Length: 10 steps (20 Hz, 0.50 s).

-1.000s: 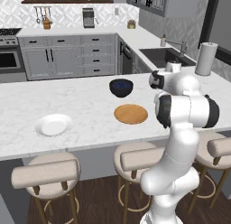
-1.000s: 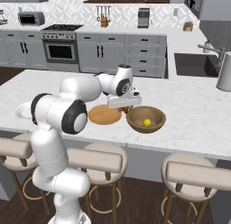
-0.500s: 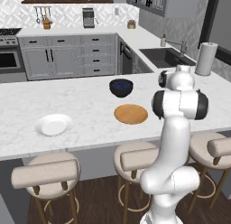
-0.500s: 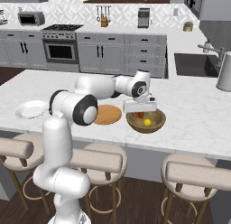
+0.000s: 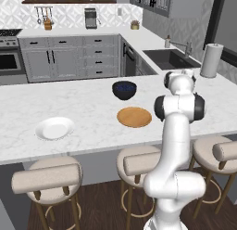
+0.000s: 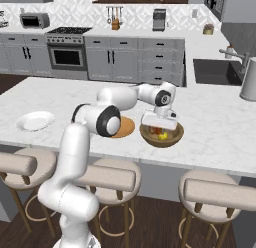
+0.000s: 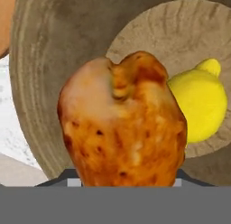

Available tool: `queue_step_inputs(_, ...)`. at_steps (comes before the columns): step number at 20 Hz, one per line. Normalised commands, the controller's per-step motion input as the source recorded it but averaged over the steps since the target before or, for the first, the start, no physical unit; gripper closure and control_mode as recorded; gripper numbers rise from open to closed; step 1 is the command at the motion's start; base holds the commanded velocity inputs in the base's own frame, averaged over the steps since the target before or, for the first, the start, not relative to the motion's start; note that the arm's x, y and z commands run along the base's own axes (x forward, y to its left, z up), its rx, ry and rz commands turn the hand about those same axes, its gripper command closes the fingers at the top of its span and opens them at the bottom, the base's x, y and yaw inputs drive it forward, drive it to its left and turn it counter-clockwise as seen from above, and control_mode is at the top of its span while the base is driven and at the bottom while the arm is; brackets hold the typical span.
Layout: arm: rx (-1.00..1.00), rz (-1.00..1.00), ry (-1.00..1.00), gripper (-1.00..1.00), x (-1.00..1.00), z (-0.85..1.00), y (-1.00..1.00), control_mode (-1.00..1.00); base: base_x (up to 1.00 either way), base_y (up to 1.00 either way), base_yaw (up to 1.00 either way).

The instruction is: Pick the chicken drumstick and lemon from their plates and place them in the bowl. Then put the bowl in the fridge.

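Right, jaws clamped on chicken drumstick (image 7: 124, 123), meaty end pointing straight out ahead; bowl (image 7: 54, 65) directly beyond it, lemon (image 7: 200, 101) already inside.

Empty white plate (image 5: 54, 128), wooden plate (image 5: 134, 117), dark bowl (image 5: 124, 89).
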Motion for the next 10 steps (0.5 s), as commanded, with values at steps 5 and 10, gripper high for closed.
queue_step_inputs(5, 0.10, -0.09, 0.07, -1.00, 0.03, -0.09, 0.00, -1.00, 0.00, 0.00, 0.00)
queue_step_inputs(10, 0.00, -0.03, -0.01, -1.00, 0.00, 0.01, -0.02, -1.00, 0.00, 0.00, 0.00)
